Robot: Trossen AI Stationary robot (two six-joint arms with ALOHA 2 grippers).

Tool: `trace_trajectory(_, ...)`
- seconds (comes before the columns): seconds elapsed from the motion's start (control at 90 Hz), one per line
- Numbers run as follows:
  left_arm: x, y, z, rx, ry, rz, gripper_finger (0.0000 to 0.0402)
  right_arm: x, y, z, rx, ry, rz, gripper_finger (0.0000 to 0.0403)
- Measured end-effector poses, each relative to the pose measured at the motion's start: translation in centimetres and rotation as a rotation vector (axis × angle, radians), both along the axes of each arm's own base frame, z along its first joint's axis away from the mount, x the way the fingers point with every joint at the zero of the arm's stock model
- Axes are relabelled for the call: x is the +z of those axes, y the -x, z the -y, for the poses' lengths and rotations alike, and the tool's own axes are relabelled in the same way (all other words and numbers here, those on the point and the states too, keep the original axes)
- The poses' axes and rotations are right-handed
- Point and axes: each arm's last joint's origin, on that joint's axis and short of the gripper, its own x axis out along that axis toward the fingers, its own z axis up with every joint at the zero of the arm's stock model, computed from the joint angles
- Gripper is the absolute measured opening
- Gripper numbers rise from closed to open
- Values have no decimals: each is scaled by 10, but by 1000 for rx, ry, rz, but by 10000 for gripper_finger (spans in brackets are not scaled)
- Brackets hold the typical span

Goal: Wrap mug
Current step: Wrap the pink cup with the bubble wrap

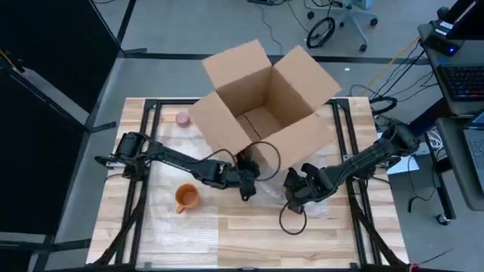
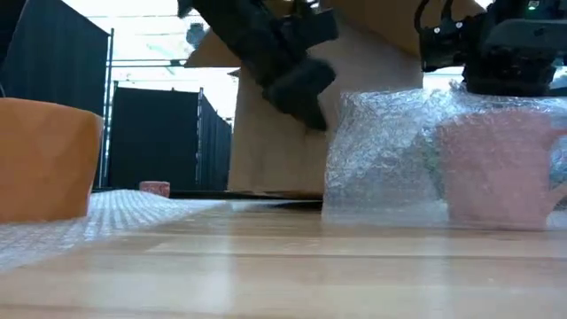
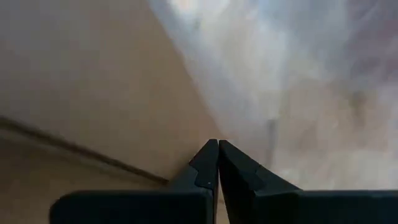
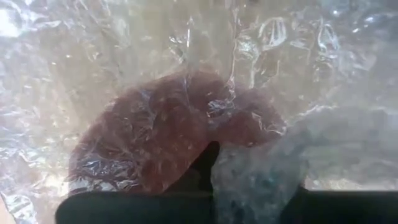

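Note:
A pink mug [image 2: 496,173] stands on the table under a sheet of clear bubble wrap [image 2: 381,151], just in front of the open cardboard box [image 1: 261,106]. The pink mug [image 4: 168,137] shows through the bubble wrap [image 4: 124,56] in the right wrist view. My right gripper [image 1: 291,190] is right above the mug, shut on the wrap. My left gripper [image 1: 248,185] is shut, raised beside the wrap's left side, next to the box wall; nothing shows between its fingertips [image 3: 217,152]. An orange mug [image 1: 185,198] stands upright on more bubble wrap at the left. My right gripper comes down from above onto the wrap over the mug. One dark fingertip [image 4: 206,163] shows; a bunch of wrap [image 4: 261,177] covers the other, so the exact hold is hidden. The wrap drapes slack over the mug, which stands on the table. My left gripper's shut fingers are close to the wrap's edge [image 2: 341,115]; whether they touch it, I cannot tell.
The big open box fills the table's middle and far side, its flaps spread outward. A small pink roll [image 1: 182,118] lies at the far left beside the box. A black cable loop [image 1: 293,221] hangs from my right arm near the front. Bare wood [image 1: 249,242] runs along the near edge.

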Motion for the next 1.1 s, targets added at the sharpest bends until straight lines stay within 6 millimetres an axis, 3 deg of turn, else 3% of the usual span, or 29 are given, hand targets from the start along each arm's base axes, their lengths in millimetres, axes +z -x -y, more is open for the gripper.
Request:
trace_trajectory(0.178, -3, 16, -9, 137, -48, -107, 0, 0, 0, 0, 2, 1, 1, 0)
trace_trajectory(0.356, -6, 25, -32, 268, -188, -189, 0, 0, 0, 0, 1, 1, 2, 0)
trace_trajectory(0.556, -7, 25, -45, 271, -118, -217, 0, 0, 0, 0, 2, 1, 1, 0)
trace_trajectory(0.689, 0, 23, -24, 193, -74, -190, 0, 0, 0, 0, 2, 1, 1, 0)
trace_trajectory(0.956, 66, 41, 31, 10, 13, 16, 0, 0, 0, 0, 10, 1, 2, 0)
trace_trajectory(1.1, 94, 47, 52, -223, 160, 118, 0, 0, 0, 0, 18, 3, 2, 0)
